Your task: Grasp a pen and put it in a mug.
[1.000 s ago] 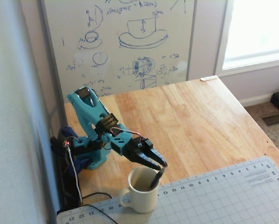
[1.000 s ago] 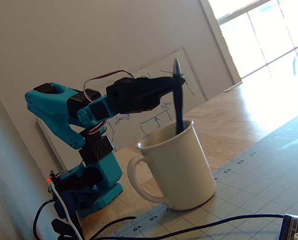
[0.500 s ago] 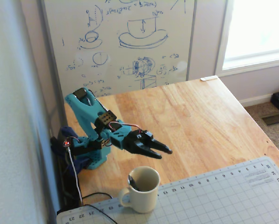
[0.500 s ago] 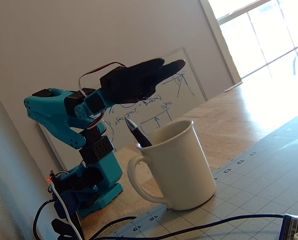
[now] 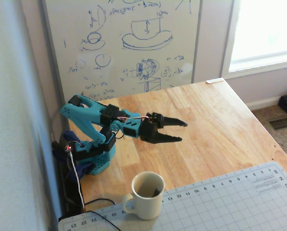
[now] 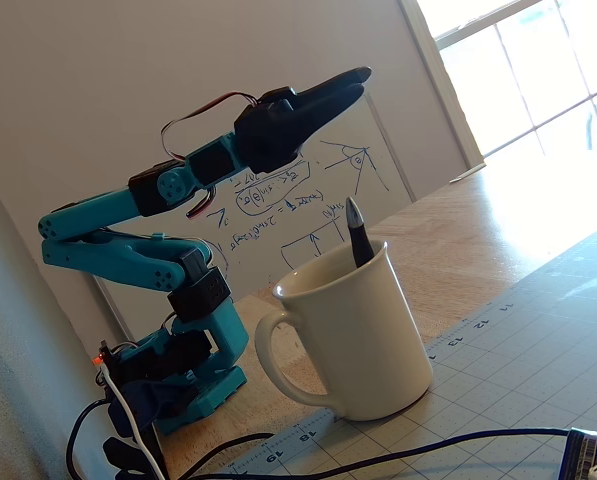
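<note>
We find the pen [image 6: 355, 232] already standing in the mug [image 6: 358, 340], leaning against the rim with its end poking above it; in a fixed view it shows only as a dark shape inside the mug [image 5: 146, 194]. The end effector [image 5: 180, 131] hangs in the air with its jaws parted and nothing between them, clear of everything. The mug sits below and in front of it, well apart, on the edge of a cutting mat [image 5: 230, 202] laid on the table [image 5: 215, 120]. We judge the placement done; only retreat seems left.
</note>
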Robot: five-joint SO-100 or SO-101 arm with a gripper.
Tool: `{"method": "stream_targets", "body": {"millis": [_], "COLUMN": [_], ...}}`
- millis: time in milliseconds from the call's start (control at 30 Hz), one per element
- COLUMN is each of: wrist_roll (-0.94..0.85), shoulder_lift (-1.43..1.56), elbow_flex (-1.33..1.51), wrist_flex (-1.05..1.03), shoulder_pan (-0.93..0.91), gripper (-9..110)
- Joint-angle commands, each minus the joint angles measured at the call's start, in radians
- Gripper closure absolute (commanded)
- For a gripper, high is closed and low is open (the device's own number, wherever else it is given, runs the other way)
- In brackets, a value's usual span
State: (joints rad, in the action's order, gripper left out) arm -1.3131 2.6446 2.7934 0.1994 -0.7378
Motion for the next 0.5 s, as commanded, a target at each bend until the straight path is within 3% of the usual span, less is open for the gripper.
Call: {"method": "stream_targets", "body": {"millis": [0,200,467], "wrist_roll": [0.405,0.865,0.927], "shoulder_lift": [0.044,0.051,0.052], "elbow_flex": [-0.109,-0.127,-0.207], "wrist_flex": [-0.077,-0.235,-0.65], "shoulder_pan": [0.153,0.347,0.583], "gripper": [79,79,80]}}
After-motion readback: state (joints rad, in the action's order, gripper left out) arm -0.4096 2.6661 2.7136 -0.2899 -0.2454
